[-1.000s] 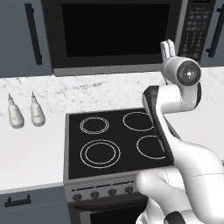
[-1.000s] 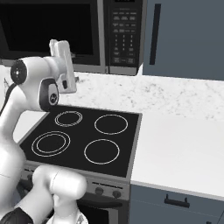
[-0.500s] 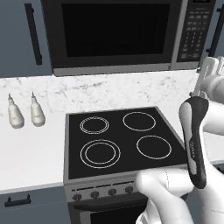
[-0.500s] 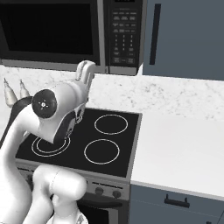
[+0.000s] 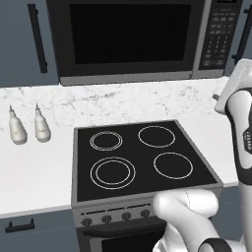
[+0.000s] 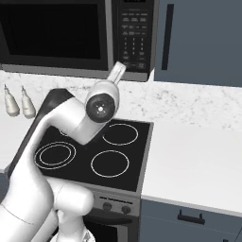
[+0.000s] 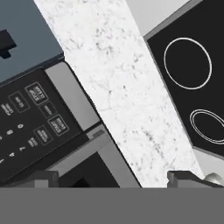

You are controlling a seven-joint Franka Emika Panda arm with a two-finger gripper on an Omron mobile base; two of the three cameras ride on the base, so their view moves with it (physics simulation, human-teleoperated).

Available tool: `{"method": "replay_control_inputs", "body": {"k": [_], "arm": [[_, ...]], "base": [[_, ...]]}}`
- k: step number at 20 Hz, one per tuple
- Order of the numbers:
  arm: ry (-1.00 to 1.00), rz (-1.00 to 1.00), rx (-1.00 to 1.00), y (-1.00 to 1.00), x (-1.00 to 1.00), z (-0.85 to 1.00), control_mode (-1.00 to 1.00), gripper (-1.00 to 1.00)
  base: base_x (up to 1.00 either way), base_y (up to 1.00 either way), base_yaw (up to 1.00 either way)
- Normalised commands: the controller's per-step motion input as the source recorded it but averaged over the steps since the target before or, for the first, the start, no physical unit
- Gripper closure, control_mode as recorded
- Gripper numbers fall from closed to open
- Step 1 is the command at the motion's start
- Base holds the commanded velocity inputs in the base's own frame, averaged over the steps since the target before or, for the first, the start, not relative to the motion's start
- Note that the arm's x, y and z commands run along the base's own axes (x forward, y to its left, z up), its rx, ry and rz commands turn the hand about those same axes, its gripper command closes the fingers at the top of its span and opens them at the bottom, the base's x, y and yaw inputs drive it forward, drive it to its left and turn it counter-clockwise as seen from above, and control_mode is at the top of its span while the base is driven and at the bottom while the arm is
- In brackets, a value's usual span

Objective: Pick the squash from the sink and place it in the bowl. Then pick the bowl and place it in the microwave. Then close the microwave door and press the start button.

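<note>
The black microwave (image 5: 130, 37) hangs over the stove with its microwave door (image 5: 129, 33) shut. Its button panel (image 5: 219, 34) sits at the right side and also appears close up in the hand view (image 7: 30, 118). My gripper (image 6: 118, 72) is raised below the panel's lower corner, pointing up at it. In the hand view the gripper (image 7: 114, 179) is open, its fingertips (image 7: 46, 177) wide apart with nothing between them. The squash, the sink and the bowl are out of view.
A black four-ring cooktop (image 5: 138, 157) lies below the microwave. Two pale bottles (image 5: 17, 129) stand on the white counter to its left. More white counter (image 6: 198, 160) stretches to the right, under a blue-grey cabinet (image 6: 203, 38). A marble backsplash (image 7: 118, 83) runs behind.
The arm has swung to the right across the front of the microwave, and the hand has dropped a little lower. The gripper stays open. The base has not moved.
</note>
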Motion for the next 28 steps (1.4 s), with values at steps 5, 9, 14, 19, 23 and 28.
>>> {"method": "replay_control_inputs", "body": {"k": [5, 9, 14, 19, 23, 28], "arm": [[-0.04, 0.22, 0.06, 0.00, 0.42, 0.00, -1.00, -1.00], [-0.08, 0.20, 0.04, 0.00, 0.42, 0.00, -1.00, -1.00], [-0.01, 0.14, 0.03, 0.00, 0.48, 0.00, -1.00, -1.00], [0.00, 0.07, 0.04, 0.00, 0.33, 0.00, -1.00, -1.00], [0.00, 0.03, 0.04, -0.01, 0.27, 0.00, -1.00, -1.00], [0.00, 0.00, 0.04, -0.03, 0.25, 0.00, -1.00, -1.00]], "base": [[0.00, 0.00, 0.00], [0.00, 0.00, 0.00], [0.00, 0.00, 0.00], [0.00, 0.00, 0.00], [0.00, 0.00, 0.00], [0.00, 0.00, 0.00]]}}
